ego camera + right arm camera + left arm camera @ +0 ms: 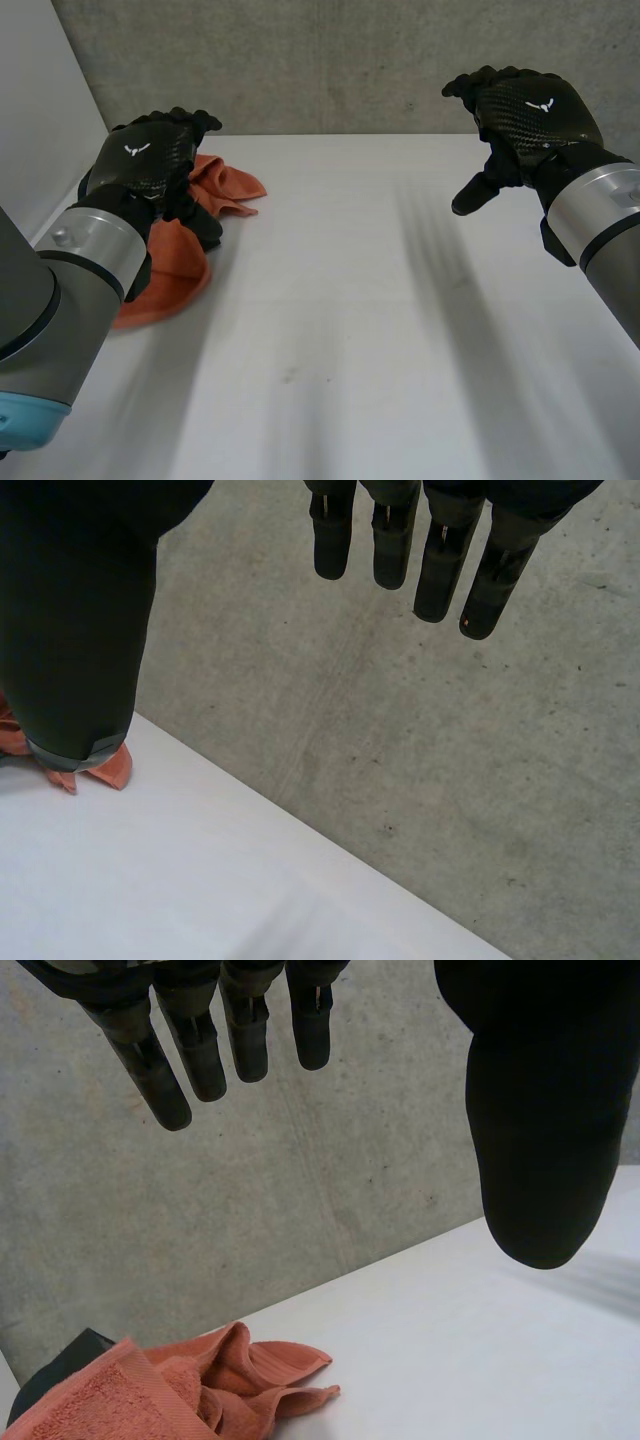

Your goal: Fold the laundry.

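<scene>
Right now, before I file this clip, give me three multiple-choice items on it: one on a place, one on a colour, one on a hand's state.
1. Where does the towel lie?
A. At the table's left side, by the left hand
B. In the table's middle
C. Hanging over the table's near edge

2. What colour is the towel?
A. Blue
B. Orange
C. White

3. What state is the right hand in?
A. Shut on the towel
B. Open, holding nothing
C. Pressed flat on the table

Answers: 1 A, the head view shows it crumpled there; 2 B, it is orange in every view; 3 B, its straight fingers hang in the air.
</scene>
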`<state>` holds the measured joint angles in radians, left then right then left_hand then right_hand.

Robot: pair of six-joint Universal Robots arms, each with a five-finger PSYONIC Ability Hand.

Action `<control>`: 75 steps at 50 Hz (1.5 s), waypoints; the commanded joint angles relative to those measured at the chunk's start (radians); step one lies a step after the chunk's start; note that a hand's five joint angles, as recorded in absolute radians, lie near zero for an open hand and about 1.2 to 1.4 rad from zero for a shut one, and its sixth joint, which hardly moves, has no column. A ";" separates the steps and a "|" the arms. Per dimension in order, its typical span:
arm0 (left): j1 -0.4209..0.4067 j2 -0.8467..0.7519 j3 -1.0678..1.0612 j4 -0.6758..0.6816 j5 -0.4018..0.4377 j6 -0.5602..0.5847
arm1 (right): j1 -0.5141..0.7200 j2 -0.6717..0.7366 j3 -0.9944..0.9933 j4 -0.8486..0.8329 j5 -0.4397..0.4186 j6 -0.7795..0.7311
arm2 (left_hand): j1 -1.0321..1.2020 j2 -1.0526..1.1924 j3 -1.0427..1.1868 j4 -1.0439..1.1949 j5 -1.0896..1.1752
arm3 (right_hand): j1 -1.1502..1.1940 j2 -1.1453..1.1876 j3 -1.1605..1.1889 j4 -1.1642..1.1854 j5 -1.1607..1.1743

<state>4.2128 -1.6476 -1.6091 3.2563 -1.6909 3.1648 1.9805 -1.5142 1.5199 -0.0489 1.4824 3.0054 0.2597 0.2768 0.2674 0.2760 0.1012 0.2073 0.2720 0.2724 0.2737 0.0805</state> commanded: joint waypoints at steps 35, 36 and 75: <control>0.180 -0.321 0.207 0.074 -0.006 0.078 | 0.000 0.011 -0.004 -0.002 -0.007 -0.008 | -0.081 -0.098 -0.089 -0.098 -0.097 | -0.033 -0.097 -0.098 -0.099 -0.081; 0.197 -0.349 0.224 0.074 -0.006 0.095 | 0.000 0.011 -0.004 -0.002 -0.007 -0.008 | -0.081 -0.098 -0.089 -0.098 -0.097 | -0.033 -0.097 -0.098 -0.099 -0.081; 0.079 -0.322 0.400 0.083 -0.042 0.109 | -0.046 0.022 -0.026 -0.002 -0.005 -0.049 | 1.137 1.119 1.129 1.120 1.121 | -0.033 -0.097 -0.098 -0.099 -0.081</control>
<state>4.4434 -2.1871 -1.1343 3.3436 -1.7334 3.3893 1.9554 -1.4873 1.5072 -0.0524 1.4773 2.9569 1.0658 1.1880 1.1867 1.1941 0.9493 0.1949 0.2160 0.2120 0.2315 0.0561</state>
